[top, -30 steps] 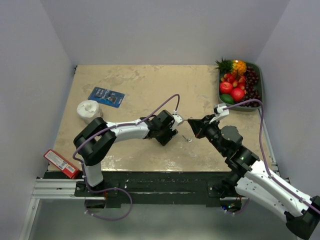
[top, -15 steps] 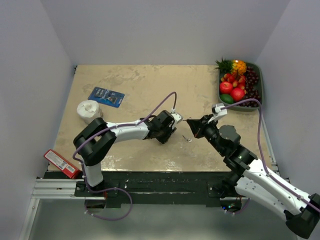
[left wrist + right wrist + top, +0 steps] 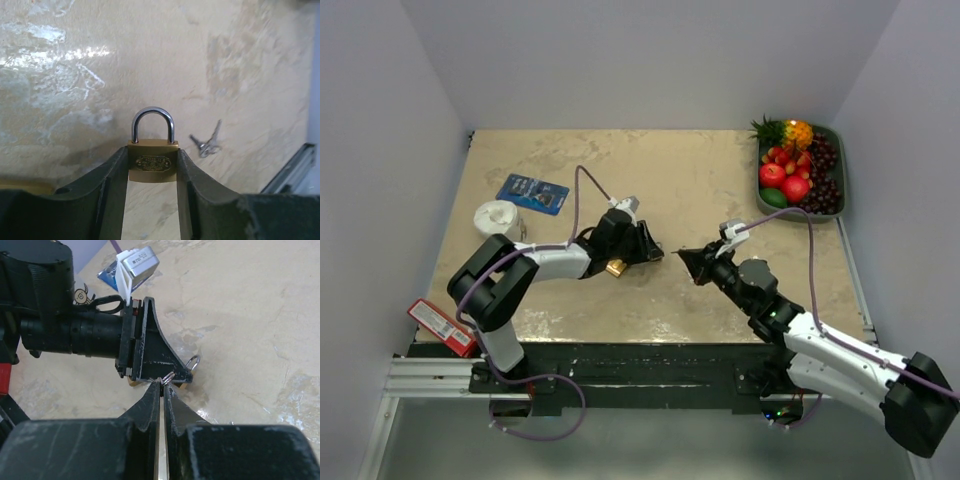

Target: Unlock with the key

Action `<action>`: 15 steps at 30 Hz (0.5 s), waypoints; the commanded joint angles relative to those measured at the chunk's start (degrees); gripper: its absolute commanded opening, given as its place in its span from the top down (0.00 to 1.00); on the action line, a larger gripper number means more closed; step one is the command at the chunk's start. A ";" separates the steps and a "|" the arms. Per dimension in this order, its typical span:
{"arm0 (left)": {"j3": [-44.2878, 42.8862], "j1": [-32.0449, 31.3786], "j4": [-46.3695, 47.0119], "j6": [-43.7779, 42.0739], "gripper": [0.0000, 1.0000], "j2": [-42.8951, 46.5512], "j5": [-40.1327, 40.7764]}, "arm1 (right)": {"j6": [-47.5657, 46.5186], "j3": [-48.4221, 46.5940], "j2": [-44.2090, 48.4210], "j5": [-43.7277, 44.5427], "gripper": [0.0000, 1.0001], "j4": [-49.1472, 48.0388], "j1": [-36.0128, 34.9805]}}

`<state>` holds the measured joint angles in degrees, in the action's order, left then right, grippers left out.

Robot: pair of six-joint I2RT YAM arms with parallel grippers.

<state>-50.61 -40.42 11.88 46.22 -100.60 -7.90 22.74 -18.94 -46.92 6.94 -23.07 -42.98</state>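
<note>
1. The left gripper (image 3: 152,154) clamps the brass padlock (image 3: 152,163) between its fingertips, shackle closed and pointing ahead.
2. Other keys (image 3: 206,145) lie loose on the table (image 3: 75,60), just right of that gripper (not picked up).
3. The right gripper (image 3: 161,386), fingers almost touching and holding a small key, points towards the padlock; inserting and turning remain.

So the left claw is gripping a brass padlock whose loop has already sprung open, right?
Not quite. The left gripper does grip the brass padlock, but its loop is closed, both legs seated in the body; the left wrist view shows it.
</note>
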 commanded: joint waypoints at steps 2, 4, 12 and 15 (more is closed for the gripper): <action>4.10 1.13 19.22 20.21 1.00 4.00 -0.54 | -2.70 0.92 -5.11 5.62 1.00 -11.02 -2.71; 4.38 1.31 21.25 24.25 1.00 4.18 0.34 | -3.14 0.92 -8.17 7.38 1.00 -13.13 -3.86; 8.95 1.49 26.53 38.06 1.00 6.46 2.19 | -5.16 2.77 -14.86 16.79 1.00 -22.09 -7.20; 10.18 1.49 27.32 41.58 1.00 7.43 2.98 | -6.66 2.77 -17.06 18.54 1.00 -24.64 -7.73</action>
<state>-41.85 -39.33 32.47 79.31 -96.12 -6.70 19.00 -16.36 -62.15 19.44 -38.74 -49.98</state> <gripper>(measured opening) 0.424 0.046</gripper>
